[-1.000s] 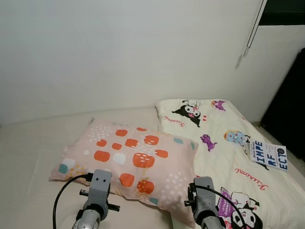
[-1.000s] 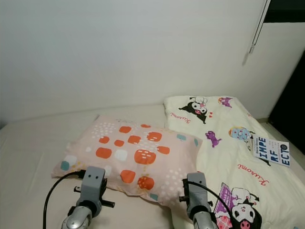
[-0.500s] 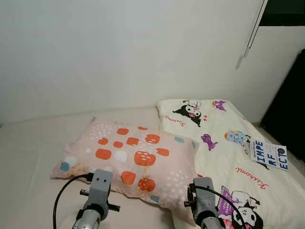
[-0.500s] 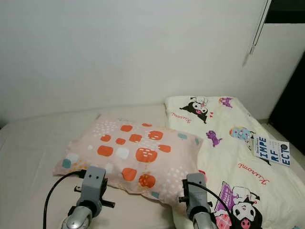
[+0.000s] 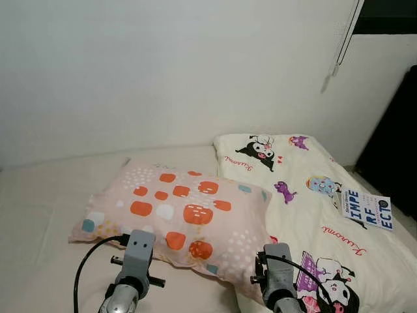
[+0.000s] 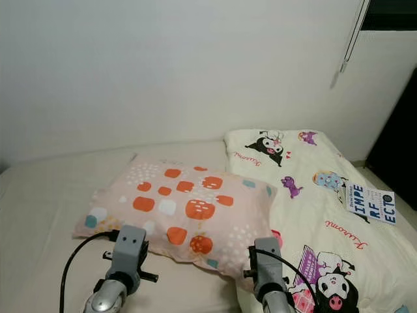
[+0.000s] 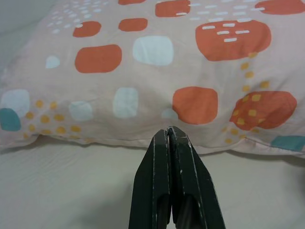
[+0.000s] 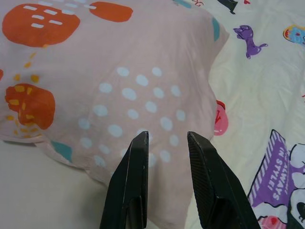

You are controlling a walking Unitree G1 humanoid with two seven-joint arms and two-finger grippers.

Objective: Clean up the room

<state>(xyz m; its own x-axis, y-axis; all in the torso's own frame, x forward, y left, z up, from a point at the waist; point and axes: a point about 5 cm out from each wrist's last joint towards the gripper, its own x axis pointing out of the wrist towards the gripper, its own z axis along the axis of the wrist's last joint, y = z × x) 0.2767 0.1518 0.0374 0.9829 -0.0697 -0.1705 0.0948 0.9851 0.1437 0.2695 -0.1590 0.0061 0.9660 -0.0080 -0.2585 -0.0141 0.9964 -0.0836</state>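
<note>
A pink pillow (image 5: pixel 176 218) with orange and white patches lies on the bed (image 5: pixel 39 215), its right end overlapping a cream cartoon-print blanket (image 5: pixel 306 195). The left gripper (image 7: pixel 169 136) sits just before the pillow's near edge, its 2 fingers clenched together on nothing. The right gripper (image 8: pixel 167 140) hovers at the pillow's near right corner, fingers (image 8: pixel 133 171) parted, seemingly not touching it. A book (image 5: pixel 367 210) rests on the blanket's far right edge.

The pillow (image 5: pixel 176 218) lies on the bed (image 5: pixel 39 208), the blanket (image 5: pixel 313 208) to its right.
</note>
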